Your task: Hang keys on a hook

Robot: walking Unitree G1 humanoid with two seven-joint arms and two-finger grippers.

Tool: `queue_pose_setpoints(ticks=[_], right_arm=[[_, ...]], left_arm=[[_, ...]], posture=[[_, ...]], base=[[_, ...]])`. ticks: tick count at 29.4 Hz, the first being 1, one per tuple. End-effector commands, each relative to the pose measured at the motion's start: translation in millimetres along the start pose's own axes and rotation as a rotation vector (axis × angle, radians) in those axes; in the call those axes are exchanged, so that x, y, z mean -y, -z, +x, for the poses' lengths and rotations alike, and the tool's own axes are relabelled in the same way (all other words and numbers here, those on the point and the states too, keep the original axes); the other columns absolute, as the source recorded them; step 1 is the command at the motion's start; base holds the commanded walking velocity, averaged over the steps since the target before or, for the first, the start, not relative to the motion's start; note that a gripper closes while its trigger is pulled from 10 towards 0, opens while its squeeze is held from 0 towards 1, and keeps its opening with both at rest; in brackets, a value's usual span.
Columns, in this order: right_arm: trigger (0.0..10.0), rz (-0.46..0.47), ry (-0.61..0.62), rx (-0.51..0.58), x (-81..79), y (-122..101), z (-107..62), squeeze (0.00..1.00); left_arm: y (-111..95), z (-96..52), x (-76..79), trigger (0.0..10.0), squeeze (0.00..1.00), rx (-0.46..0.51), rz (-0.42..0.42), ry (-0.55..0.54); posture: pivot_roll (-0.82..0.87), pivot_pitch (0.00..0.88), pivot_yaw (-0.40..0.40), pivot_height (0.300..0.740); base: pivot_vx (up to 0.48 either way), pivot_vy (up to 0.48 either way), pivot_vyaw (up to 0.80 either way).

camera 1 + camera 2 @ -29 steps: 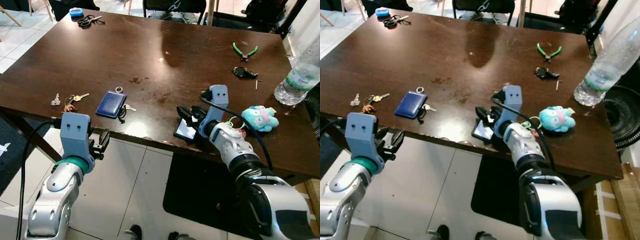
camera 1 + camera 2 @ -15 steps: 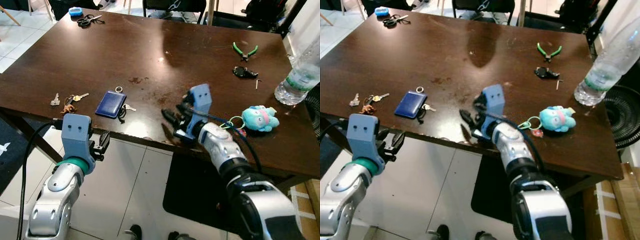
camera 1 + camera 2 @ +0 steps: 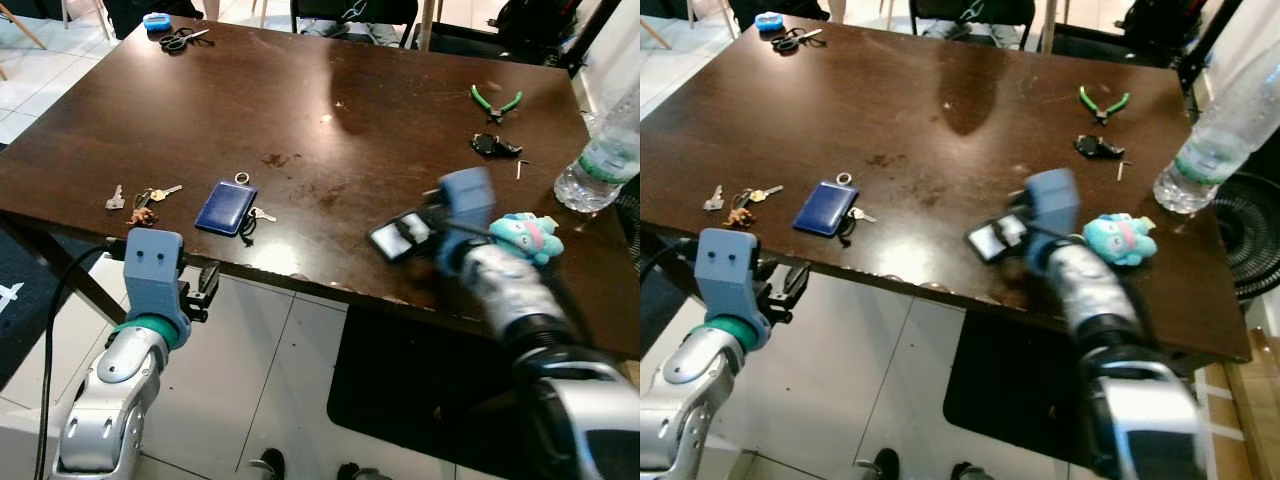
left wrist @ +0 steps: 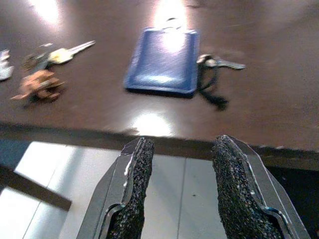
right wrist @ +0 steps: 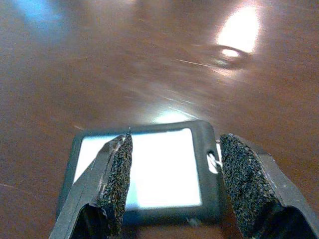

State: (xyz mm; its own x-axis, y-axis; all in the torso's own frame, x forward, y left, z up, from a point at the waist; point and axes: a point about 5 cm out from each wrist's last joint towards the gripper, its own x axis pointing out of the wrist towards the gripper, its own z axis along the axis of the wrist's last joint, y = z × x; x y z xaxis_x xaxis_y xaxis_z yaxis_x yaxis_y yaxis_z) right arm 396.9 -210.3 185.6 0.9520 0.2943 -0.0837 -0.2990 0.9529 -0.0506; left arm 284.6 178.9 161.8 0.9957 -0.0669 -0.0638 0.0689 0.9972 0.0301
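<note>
two bunches of keys lie on the dark wooden table (image 3: 300, 90) near its front left edge: a small key bunch (image 3: 140, 199) with a brown charm, and beside it a blue card holder (image 3: 223, 208) with a key (image 3: 259, 214) and a black cord attached. the left gripper (image 3: 206, 280) hangs slightly above table height and in front of the table edge, on the near side of the blue card holder; in the left wrist view its fingers (image 4: 135, 186) are spread apart with nothing between them. the right gripper (image 5: 172, 186) sits low over the table, well apart from the keys, its fingers (image 5: 115, 181) open, the left one over and the other at the right edge of a dark-framed tag with a white face (image 3: 400, 237), which lies flat on the wood; whether the pads touch the tag cannot be told. just beside the right arm lies a teal plush toy (image 3: 522, 234). farther back on the right are green-handled pliers (image 3: 493, 101), a small black object (image 3: 494, 146) and a plastic bottle (image 3: 597, 160). at the far left corner lie scissors (image 3: 178, 40) and a blue object (image 3: 156, 21).
</note>
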Motion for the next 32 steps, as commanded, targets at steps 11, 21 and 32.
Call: queue_pose_setpoints(ticks=[11,21,32], right_arm=[[10.0,-0.068,-0.124,-0.101,-24.0,27,0.7,0.00],[10.0,-0.328,-0.042,-0.180,-18.3,39,-2.6,0.00],[10.0,-0.404,-0.034,-0.012,-33.4,23,2.3,0.00]], left_arm=[[9,-0.1,-0.7,10.0,0.00,-0.034,0.003,-0.005],[10,1.0,0.1,10.0,0.00,-0.032,0.000,-0.005],[12,1.4,0.0,10.0,0.00,-0.033,0.000,-0.005]], posture=[[-0.02,0.161,0.085,0.740],[-0.02,0.149,0.081,0.740],[-0.02,0.138,0.081,0.740]], base=[[0.000,0.000,0.00],[0.000,0.000,0.00],[0.000,0.000,0.00]])
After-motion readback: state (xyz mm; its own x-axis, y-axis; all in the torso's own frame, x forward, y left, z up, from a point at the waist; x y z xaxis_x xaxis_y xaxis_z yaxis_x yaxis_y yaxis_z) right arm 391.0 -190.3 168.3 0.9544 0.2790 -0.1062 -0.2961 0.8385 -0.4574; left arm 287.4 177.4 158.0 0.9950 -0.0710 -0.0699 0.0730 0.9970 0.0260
